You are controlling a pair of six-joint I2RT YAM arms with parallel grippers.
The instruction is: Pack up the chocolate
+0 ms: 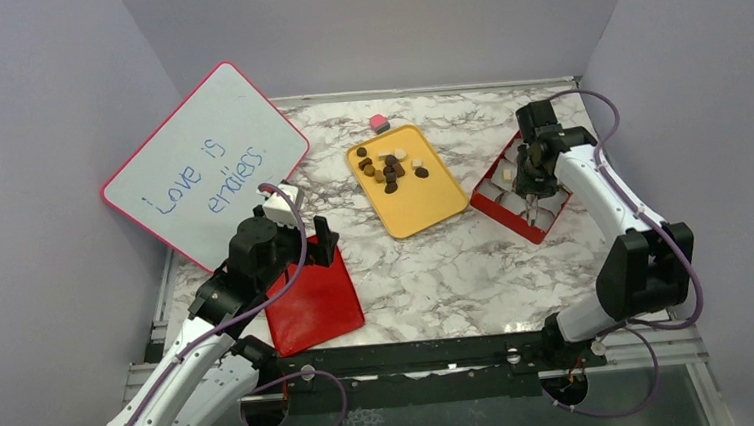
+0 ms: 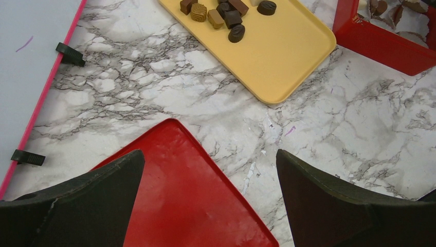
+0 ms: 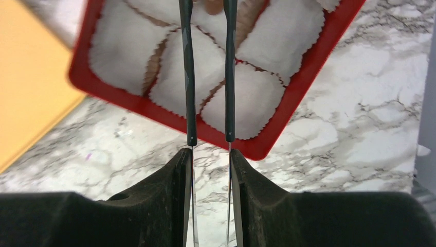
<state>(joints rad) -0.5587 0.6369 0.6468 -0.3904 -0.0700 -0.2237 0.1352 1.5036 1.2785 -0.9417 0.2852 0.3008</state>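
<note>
The yellow tray [image 1: 423,210] sits in the middle of the surface [image 1: 437,269], with the red box [image 3: 154,112] at its three o'clock. The chocolate [image 1: 388,167] is heaped at the tray's twelve o'clock end. It is probably light, hard, smooth and easily marked, so each piece wants a gentle pinch across its sides. The left tool [image 2: 210,157] gapes wide above the red lid [image 2: 190,195], gripping nothing. The right tool [image 3: 211,154] clamps tweezers [image 3: 188,77] over the box, and a blurred tan piece [image 3: 215,6] lies inside it.

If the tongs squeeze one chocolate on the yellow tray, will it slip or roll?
Probably it slips easily: the chocolates look smooth and glossy. The round ones may roll on the flat yellow tray; blocky ones should stay. The thin tongs in the right gripper likely flex, so grip gently.
</note>
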